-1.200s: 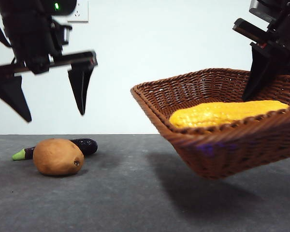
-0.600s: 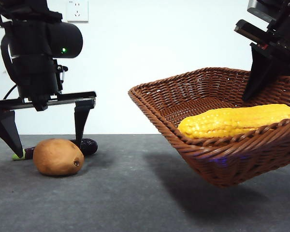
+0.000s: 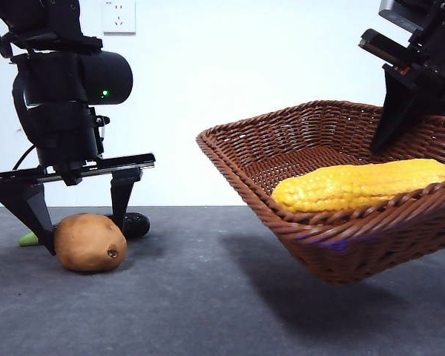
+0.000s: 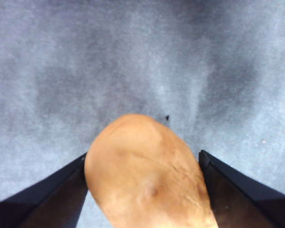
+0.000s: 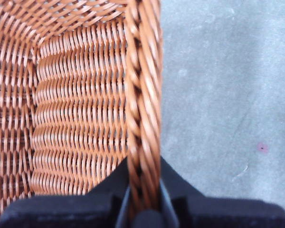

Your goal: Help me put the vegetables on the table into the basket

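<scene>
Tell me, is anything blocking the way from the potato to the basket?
Nothing visible does. The left gripper has its open fingers on either side of the potato, and only bare table lies between it and the basket, which the right gripper holds up by its rim.

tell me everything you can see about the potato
The potato is a rounded, light brown lump with a matte, faintly wrinkled skin and a small dark eye near one end. It lies on its side on the dark grey table, in front of the eggplant, whose middle it hides. The left gripper has its open jaws down on either side of it, close against its flanks; whether they touch it cannot be told. It is not lifted.
</scene>
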